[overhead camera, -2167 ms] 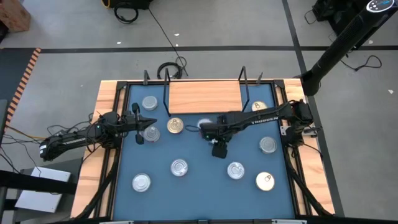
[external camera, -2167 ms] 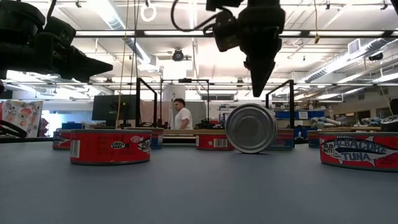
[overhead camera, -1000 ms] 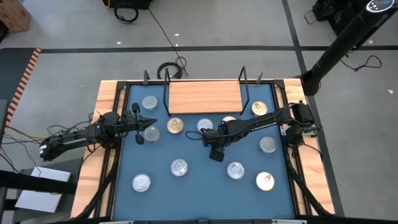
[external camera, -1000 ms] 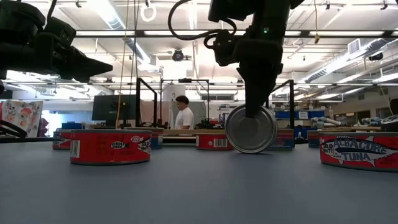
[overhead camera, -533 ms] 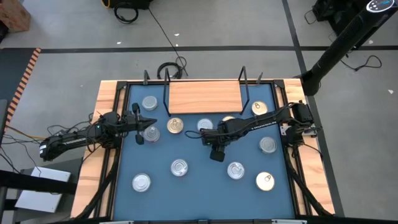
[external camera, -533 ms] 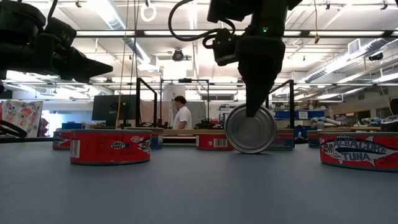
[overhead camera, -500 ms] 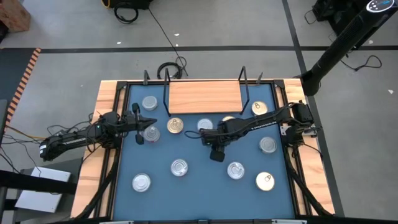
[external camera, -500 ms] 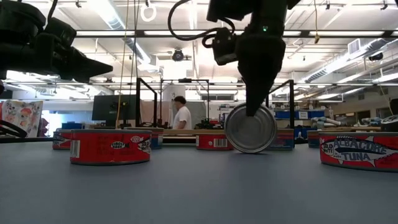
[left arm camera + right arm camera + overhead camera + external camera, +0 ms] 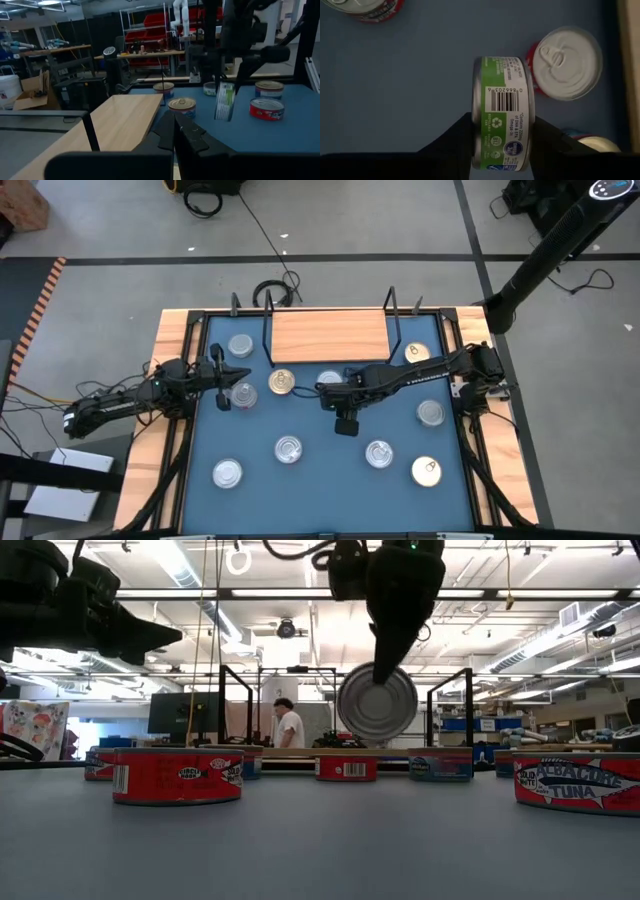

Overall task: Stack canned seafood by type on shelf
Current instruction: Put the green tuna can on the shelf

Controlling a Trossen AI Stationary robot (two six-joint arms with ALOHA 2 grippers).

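Now the right tool (image 9: pixel 385 665) is clenched on a green-labelled tin (image 9: pixel 502 117), holding it on edge above the blue desk (image 9: pixel 320 470), clear of the surface, just in front of the shelf (image 9: pixel 328 335). The other tins (image 9: pixel 288 448) lie flat and scattered across the desk, one gold-topped tin (image 9: pixel 282 382) near the shelf's front edge. The left tool (image 9: pixel 222 370) hangs with fingers pressed together, holding nothing, over the desk's left side, beside a silver tin (image 9: pixel 243 393)

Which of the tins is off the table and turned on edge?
The green-labelled tin, clamped in the right pincer. It hangs on edge above the blue mat, while the other tins lie flat.
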